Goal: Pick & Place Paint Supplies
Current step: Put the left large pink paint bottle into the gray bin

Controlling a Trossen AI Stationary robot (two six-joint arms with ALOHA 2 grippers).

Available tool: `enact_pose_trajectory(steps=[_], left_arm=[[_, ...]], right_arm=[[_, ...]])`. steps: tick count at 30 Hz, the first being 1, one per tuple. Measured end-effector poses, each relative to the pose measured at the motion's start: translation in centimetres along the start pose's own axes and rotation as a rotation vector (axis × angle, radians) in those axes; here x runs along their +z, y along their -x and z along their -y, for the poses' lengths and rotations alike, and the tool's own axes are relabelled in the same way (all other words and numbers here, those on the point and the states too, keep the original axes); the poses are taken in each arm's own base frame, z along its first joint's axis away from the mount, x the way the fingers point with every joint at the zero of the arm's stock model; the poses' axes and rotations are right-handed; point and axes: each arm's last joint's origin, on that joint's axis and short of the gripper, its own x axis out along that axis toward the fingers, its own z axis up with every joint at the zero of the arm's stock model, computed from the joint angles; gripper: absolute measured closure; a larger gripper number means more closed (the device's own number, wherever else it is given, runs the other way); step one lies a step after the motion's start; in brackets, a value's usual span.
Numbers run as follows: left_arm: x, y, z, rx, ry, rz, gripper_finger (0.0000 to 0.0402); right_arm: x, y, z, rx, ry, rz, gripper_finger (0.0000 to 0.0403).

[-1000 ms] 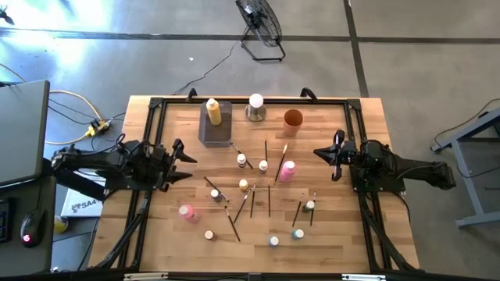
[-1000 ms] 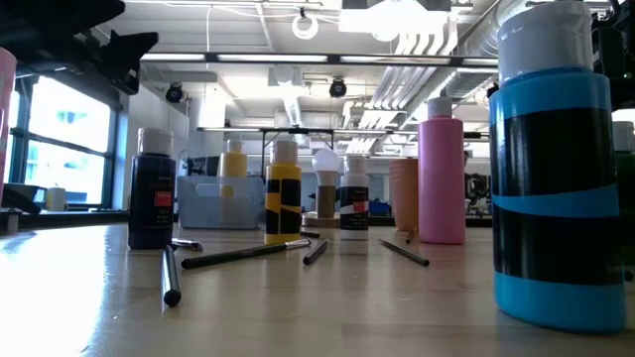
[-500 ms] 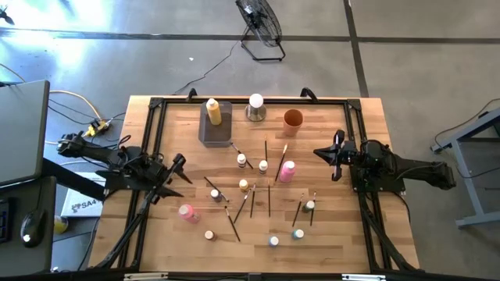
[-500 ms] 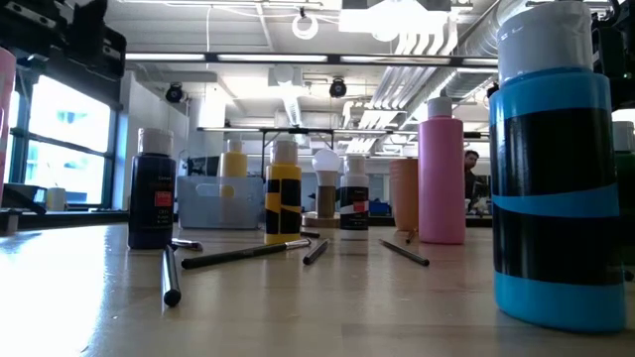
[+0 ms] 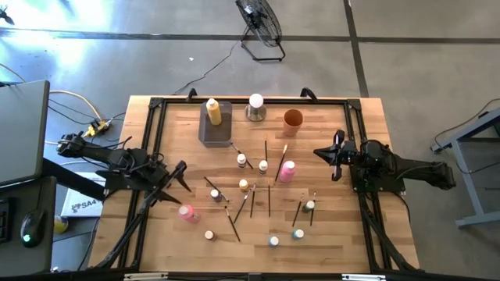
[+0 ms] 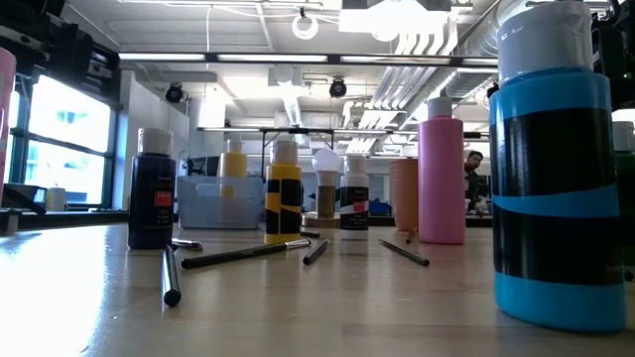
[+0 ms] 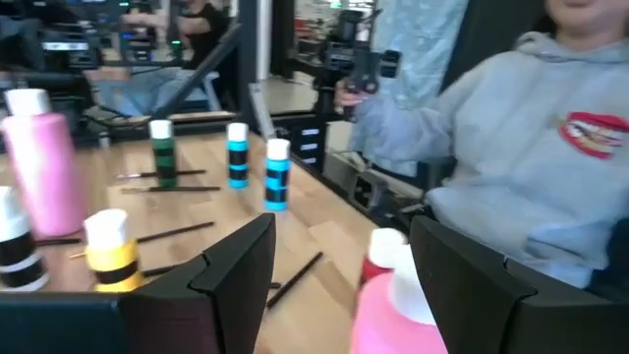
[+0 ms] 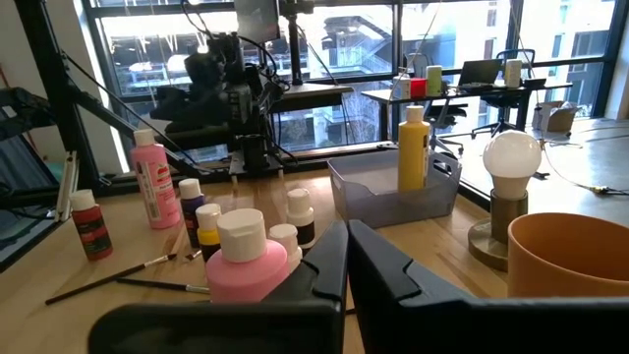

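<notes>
We count two pink bottles (image 5: pixel 287 170) on the surface (image 5: pixel 172 234), one yellow bottle (image 5: pixel 213 111) in the tray (image 5: pixel 205 136), eight small bottles and some eight brushes (image 5: pixel 268 197) mid-surface; the left tool (image 5: pixel 181 178) hangs fingers apart by the pink bottle at the left (image 5: pixel 187 212); the right tool (image 5: pixel 322 152) is pressed together at the right, empty.

At the bottom of the frame the left hand (image 7: pixel 339 285) holds its two dark fingers (image 7: pixel 231 270) wide apart, with a pink bottle (image 7: pixel 393 310) between them and a red-labelled small bottle (image 7: pixel 378 258) just behind it. On the wooden tabletop (image 7: pixel 324 231) at left stand a tall pink bottle (image 7: pixel 44 162), a yellow-banded bottle (image 7: pixel 110 251), a green one (image 7: pixel 163 152) and two blue ones (image 7: pixel 277 175), with thin brushes (image 7: pixel 295 278) lying among them. A person in a grey hoodie (image 7: pixel 521 147) fills the right side.
</notes>
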Motion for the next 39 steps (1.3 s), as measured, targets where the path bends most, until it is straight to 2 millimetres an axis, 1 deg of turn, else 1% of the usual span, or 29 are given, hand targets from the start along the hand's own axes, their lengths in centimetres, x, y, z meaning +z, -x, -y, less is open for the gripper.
enact_pose_trajectory(steps=[3,18,26,33,39], left_arm=[[0.0,0.0,0.1,-0.051,-0.003,-0.003,0.0168],[0.3,0.0,0.2,-0.059,-0.012,0.028,0.0168],[0.2,0.0,0.4,-0.152,-0.073,0.021,0.0168],[-0.2,-0.4,0.1,-0.078,-0.046,-0.026,0.0168],[-0.7,-1.0,0.0,-0.136,-0.021,-0.079,0.0168]], right_arm=[[0.0,0.0,0.0,0.0,0.0,0.0,0.0399],[0.0,0.0,0.0,0.0,0.0,0.0,0.0399],[0.0,0.0,0.0,0.0,0.0,0.0,0.0399],[0.0,0.0,0.0,-0.001,0.0,0.0,0.0399],[0.0,0.0,0.0,-0.002,0.0,0.0,0.0399]])
